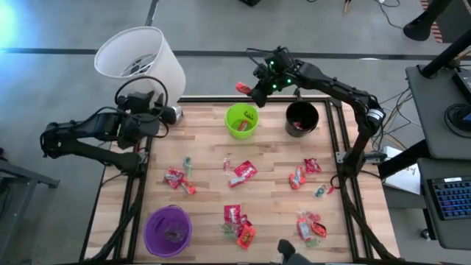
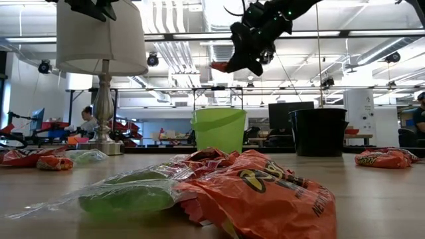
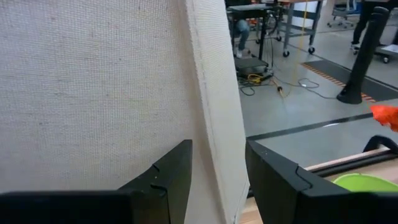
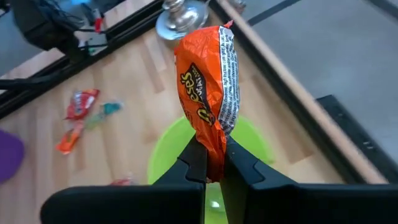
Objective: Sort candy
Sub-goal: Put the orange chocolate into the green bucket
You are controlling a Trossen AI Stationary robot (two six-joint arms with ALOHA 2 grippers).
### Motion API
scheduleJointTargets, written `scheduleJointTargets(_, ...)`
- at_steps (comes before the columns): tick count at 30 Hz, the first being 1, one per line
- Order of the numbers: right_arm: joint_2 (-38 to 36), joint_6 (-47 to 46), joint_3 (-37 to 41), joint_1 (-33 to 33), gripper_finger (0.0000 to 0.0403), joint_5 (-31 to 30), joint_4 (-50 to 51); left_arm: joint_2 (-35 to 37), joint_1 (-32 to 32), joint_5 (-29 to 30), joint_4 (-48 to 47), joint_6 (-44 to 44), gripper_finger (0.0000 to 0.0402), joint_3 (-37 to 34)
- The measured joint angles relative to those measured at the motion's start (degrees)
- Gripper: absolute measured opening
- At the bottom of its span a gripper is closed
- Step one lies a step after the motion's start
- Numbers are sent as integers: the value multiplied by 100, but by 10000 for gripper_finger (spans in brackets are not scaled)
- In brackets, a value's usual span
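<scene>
Orange wrapper fills the right wrist view: a packet (image 4: 208,99) stands pinched by its lower end in the right claw (image 4: 212,163), whose fingers are closed tight on it. That claw hangs above the far edge of the bench (image 1: 206,147), over the green cup (image 1: 242,120); in the high view the packet (image 1: 242,88) shows only as a small red-orange tip beside the dark wrist. A red-orange wrapper lies inside the green cup.

The left claw (image 3: 217,171) is at the lamp shade (image 1: 140,59) on the bench's far left corner, its fingers set in front of the shade's side with a gap between them; whether they press the cloth cannot be told. The shade blocks most of that wrist view, and the lamp's metal base (image 2: 103,147) is mostly hidden under it from above.

The rest of the candy (image 1: 243,172) lies scattered on the bench in small clusters, the wrappers too small to read from above. The black cup (image 1: 302,118) stands right of the green one; the purple cup (image 1: 168,229) stands at the near left, with something dim inside. A near packet (image 2: 265,192) crowds the low view, partly cut off.
</scene>
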State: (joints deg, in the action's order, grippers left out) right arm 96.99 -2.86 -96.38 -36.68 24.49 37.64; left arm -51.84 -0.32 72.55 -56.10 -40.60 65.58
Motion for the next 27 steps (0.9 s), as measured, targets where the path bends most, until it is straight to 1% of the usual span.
scheduleJointTargets(2, 2, -178, 0, 119, 12, 4, 68, 13, 4, -229, -5, 15, 134, 0)
scheduleJointTargets(6, 2, -255, 22, 296, 12, 1, 152, 23, 7, -720, -27, 242, 134, 0)
scheduleJointTargets(14, 155, -292, 187, 524, 12, -5, 234, 10, 4, -770, -2, 302, 134, 0)
scheduleJointTargets(18, 251, -305, 342, 577, 12, -9, 225, 16, 4, -997, 0, 303, 134, 0)
scheduleJointTargets(23, 382, -253, 387, 581, 12, -10, 199, 14, 0, -1020, -4, 304, 134, 0)
scheduleJointTargets(27, 499, 184, 391, 602, 13, -7, 272, 14, 0, -1044, -7, 304, 134, 0)
